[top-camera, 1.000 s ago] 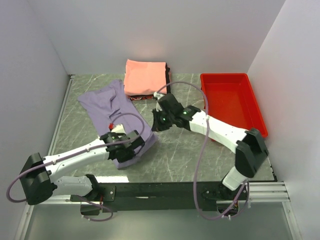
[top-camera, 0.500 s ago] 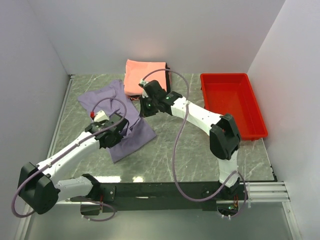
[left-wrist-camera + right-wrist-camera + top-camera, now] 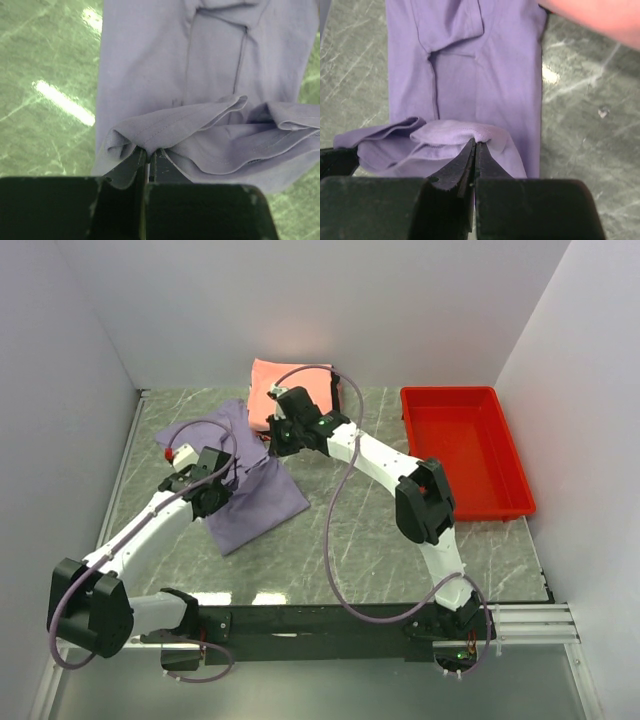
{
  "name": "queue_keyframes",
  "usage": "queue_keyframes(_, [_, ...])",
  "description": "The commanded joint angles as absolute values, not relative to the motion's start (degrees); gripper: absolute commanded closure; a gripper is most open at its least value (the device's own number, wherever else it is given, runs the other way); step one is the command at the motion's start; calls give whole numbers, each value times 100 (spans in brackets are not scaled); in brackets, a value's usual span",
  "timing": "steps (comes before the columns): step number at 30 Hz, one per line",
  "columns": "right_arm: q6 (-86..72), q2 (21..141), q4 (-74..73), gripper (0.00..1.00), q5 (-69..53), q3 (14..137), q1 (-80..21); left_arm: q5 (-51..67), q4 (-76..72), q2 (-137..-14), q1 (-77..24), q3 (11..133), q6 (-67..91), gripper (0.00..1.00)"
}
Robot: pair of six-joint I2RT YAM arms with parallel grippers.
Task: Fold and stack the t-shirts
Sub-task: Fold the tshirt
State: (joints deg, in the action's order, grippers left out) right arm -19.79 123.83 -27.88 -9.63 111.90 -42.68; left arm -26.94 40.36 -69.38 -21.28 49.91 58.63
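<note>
The lavender t-shirt (image 3: 245, 502) lies on the table left of centre, its lower part doubled over toward the collar end. My left gripper (image 3: 196, 482) is shut on its hem, which bunches at the fingertips in the left wrist view (image 3: 148, 150). My right gripper (image 3: 277, 437) is shut on the same hem's other corner (image 3: 476, 142). The shirt also fills the left wrist view (image 3: 200, 75) and the right wrist view (image 3: 470, 75). A folded salmon-pink shirt (image 3: 290, 388) tops a stack at the back; a black edge (image 3: 340, 390) shows beside it.
A red plastic tray (image 3: 465, 445) stands at the back right. White walls close the left, back and right sides. The table (image 3: 340, 540) is grey-green marble. A corner of the pink stack shows in the right wrist view (image 3: 600, 20).
Both grippers have carried the shirt's hem away from the near edge toward the back left, folding the lower half over the upper half. The right arm has stretched far toward the pink stack.
</note>
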Motion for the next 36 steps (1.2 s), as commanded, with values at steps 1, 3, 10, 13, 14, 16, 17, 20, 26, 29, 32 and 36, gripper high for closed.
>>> queue_keyframes(1, [-1802,12550,-2523,100,-984,11680,-4219,-2593,3648,-7066,-1882,5036,5537,99])
queue_keyframes(3, [-1776,12629,-2470,100,-1046,11742,-4219,-2601,3604,-7136,-1802,5036,5502,99])
queue_keyframes(10, [-1775,13042,-2189,100,-1028,11944,-4219,-2347,3200,-7479,-1486,4931,5318,99])
queue_keyframes(13, [-1767,13262,-2171,100,-941,12120,-4210,-2268,3015,-7637,-1389,4922,5230,99])
queue_keyframes(14, [-1784,13306,-2153,100,-923,12164,-4210,-2276,3015,-7681,-1363,4931,5229,99])
queue_keyframes(16, [-1784,13446,-2127,100,-940,12278,-4184,-2285,2988,-7804,-1292,4948,5212,99])
queue_keyframes(17, [-1802,13499,-2110,100,-949,12313,-4192,-2303,2997,-7848,-1275,4948,5221,99])
queue_keyframes(20, [-1819,13640,-2083,100,-905,12428,-4175,-2382,3085,-7998,-1169,4983,5273,91])
queue_keyframes(26, [-1907,13790,-2205,74,-861,12726,-4131,-2540,3120,-8051,-1081,5159,5230,15])
queue_keyframes(29, [-1899,13624,-2267,45,-861,12762,-4140,-2496,3164,-7946,-1081,5335,5247,1])
queue_keyframes(32, [-1898,13220,-2224,23,-931,12238,-4148,-2260,3147,-7700,-1081,5291,5265,0])
queue_keyframes(36, [-1995,12299,-1952,13,-993,11097,-4148,-1776,3120,-7191,-1098,4818,5387,0])
